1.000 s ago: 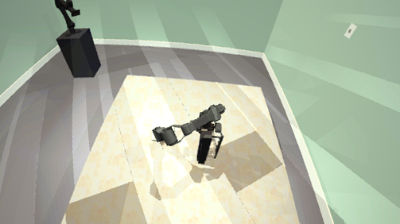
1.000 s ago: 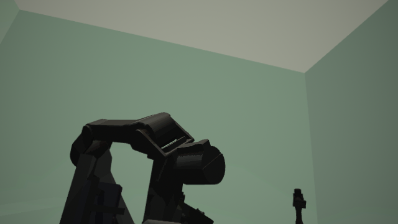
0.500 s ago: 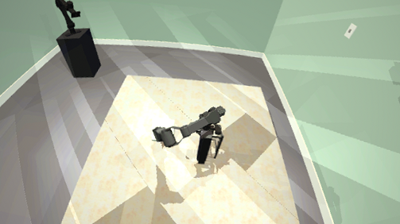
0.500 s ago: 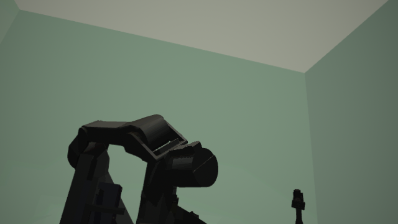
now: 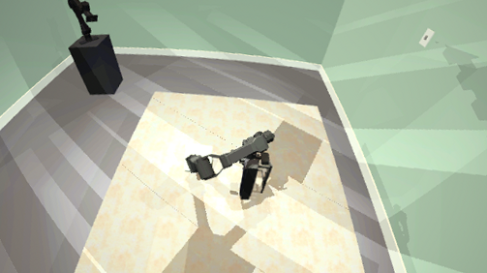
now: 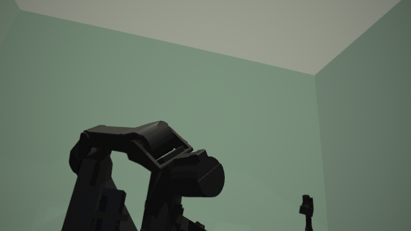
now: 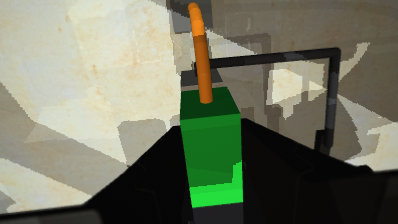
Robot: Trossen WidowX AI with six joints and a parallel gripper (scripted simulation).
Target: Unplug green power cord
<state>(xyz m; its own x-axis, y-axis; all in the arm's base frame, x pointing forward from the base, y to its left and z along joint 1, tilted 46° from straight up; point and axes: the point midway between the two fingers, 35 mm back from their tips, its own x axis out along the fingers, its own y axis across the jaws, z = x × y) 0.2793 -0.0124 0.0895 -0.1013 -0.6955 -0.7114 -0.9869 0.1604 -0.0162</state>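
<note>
Between the gripper (image 7: 212, 200) jaws — green blocky plug (image 7: 211, 137), orange cord (image 7: 201, 55).

Grey plank-patterned floor (image 5: 48, 164), edged by a pale skirting strip (image 5: 7, 114) along green walls. Large cream mottled square mat (image 5: 152, 220) lies flat on it, centre-right. Black box pedestal (image 5: 95, 63) stands on bare floor near the far-left corner, off the mat. Dark robot arm base (image 5: 251, 177) sits on the mat near its middle.
</note>
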